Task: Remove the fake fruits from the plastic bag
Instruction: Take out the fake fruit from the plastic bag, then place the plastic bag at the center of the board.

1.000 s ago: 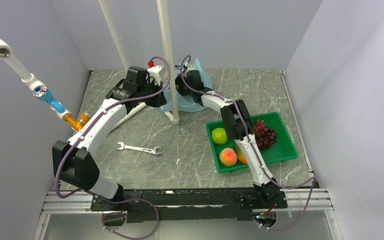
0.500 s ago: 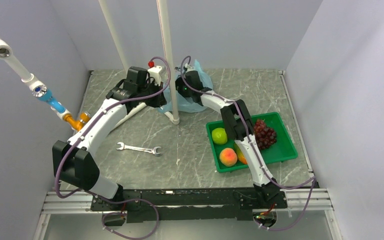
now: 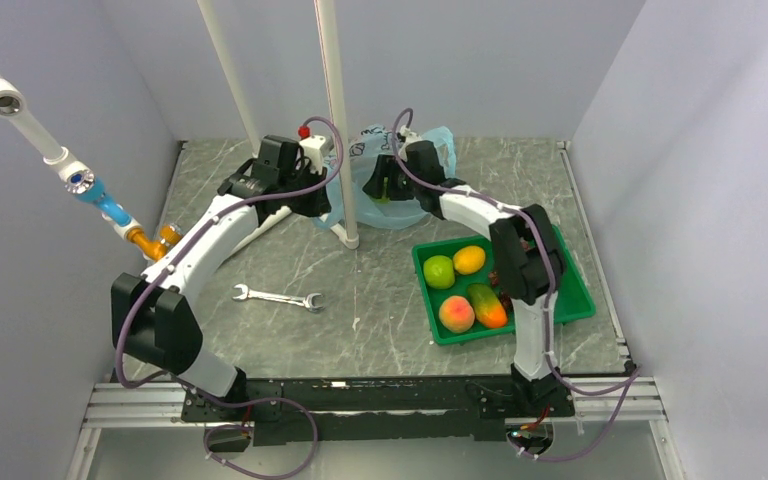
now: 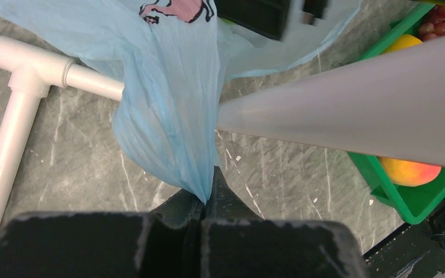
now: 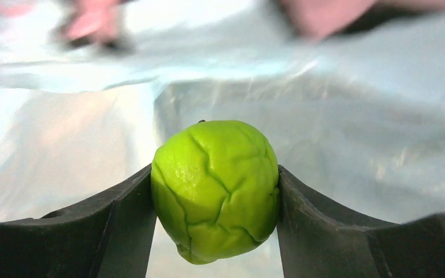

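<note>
At far centre of table (image 3: pixel 380 320), plastic bag (image 3: pixel 372 208) hangs pinched at one edge. Top view: R tool tips go into bag mouth, in plain view; L tool tips are left of white pole (image 3: pixel 337 120). R wrist view: upper part blurred, nothing legible. Grape bunch (image 4: pixel 442 22) mostly hidden behind R arm (image 3: pixel 520 265) from above, cut off at frame edge in L wrist view. Dark print (image 4: pixel 171 8) on bag also cut off at top.

L tool (image 4: pixel 208 200): fully closed, gripping a gathered fold of bag. R tool (image 5: pixel 215 174): part open, both fingers pressed on lime (image 5: pixel 215 188); lime is inside bag, film all round.

Green tray (image 3: pixel 572 290), to R of bag and apart from it, holds green apple (image 3: pixel 439 271), orange (image 3: pixel 469 259), peach (image 3: pixel 456 314), mango (image 3: pixel 486 305), grape bunch. Wrench (image 3: pixel 278 297) lies on table, outside both containers.
</note>
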